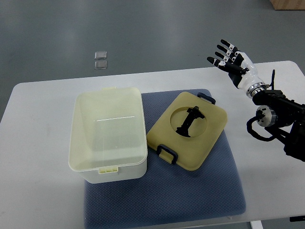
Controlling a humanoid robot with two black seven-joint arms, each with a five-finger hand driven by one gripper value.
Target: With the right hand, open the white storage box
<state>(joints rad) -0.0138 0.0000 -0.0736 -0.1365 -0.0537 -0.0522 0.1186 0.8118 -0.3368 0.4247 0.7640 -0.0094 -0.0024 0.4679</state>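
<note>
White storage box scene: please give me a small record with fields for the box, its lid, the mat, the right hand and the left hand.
box: white storage box on the table, its right part on the mat
lid: yellow lid, off the box, on the mat
mat: blue mat under the yellow lid
right hand: right hand raised, fingers spread, holding nothing, far from the box
left hand: not in view

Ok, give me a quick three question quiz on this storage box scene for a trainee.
1. True or false: the white storage box has its lid on.
2. Which is nearer the right hand: A, the white storage box, or B, the yellow lid with the dark handle?
3. Fill in: both items rest on a blue ___.

Key: 1 false. 2 B. 3 mat.
</note>
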